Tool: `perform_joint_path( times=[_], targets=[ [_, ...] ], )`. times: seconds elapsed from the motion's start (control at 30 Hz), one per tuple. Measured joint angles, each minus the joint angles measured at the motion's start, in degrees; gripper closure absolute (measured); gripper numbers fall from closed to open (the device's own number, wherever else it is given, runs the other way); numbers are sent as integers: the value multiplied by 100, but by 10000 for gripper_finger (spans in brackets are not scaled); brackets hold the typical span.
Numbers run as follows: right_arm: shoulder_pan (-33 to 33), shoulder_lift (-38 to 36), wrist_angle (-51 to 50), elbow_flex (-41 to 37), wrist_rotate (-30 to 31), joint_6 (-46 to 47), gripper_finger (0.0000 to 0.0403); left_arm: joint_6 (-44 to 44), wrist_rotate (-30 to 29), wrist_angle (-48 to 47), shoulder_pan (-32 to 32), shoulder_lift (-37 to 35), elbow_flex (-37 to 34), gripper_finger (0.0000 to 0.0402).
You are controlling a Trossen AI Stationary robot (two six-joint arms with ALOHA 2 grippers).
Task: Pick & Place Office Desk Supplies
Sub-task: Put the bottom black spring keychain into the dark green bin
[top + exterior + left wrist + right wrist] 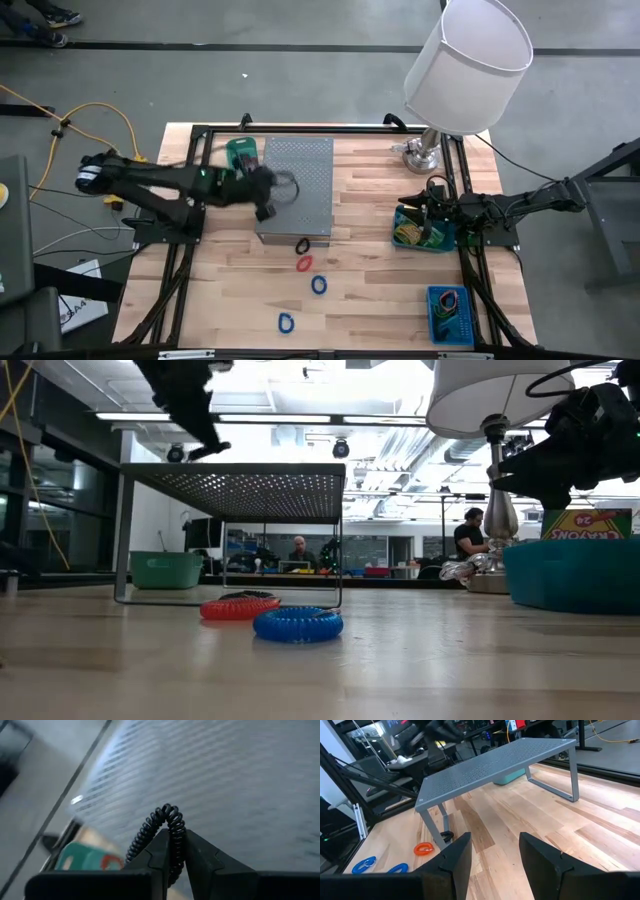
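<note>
My left gripper (270, 196) hangs over the grey perforated stand (297, 190), shut on a dark coiled band (161, 822). On the wood in front of the stand lie another dark band (302, 245), a red coil (305, 263) and two blue coils (318, 285) (286, 322). The low view shows the red coil (238, 608) and a blue coil (297, 624) lying flat. My right gripper (492, 852) waits open at the table's right side, above a teal bin (412, 236), with nothing between its fingers. My left gripper pinches the dark coiled band between its two fingers, on one stretch of the loop (176, 834). The rest of the loop sticks out past the fingertips (159, 842). The fingers slant down toward the stand's top, and the band is lifted clear of it.
A green bin (242, 152) stands behind the stand's far left corner. A lamp with a white shade (465, 60) rises at the far right. A blue tray (450, 312) sits at the near right. A crayons box (585, 522) stands in the teal bin. People sit in the room beyond.
</note>
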Motion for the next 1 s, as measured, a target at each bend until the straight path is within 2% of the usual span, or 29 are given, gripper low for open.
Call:
perform_joint_path(
  times=[0.23,0.53,0.8,1.0],
  targets=[
    [0,0,0,2,0,0,250,-39,191,-336,1493,-173,-2,362],
    [-2,0,-1,2,3,0,250,373,1519,-303,3446,44,-18,362],
    [-1,0,0,2,1,0,250,491,1832,-229,4298,848,-280,362],
    [0,0,1,2,-1,0,250,613,2369,-69,4755,1301,-293,362]
  ],
)
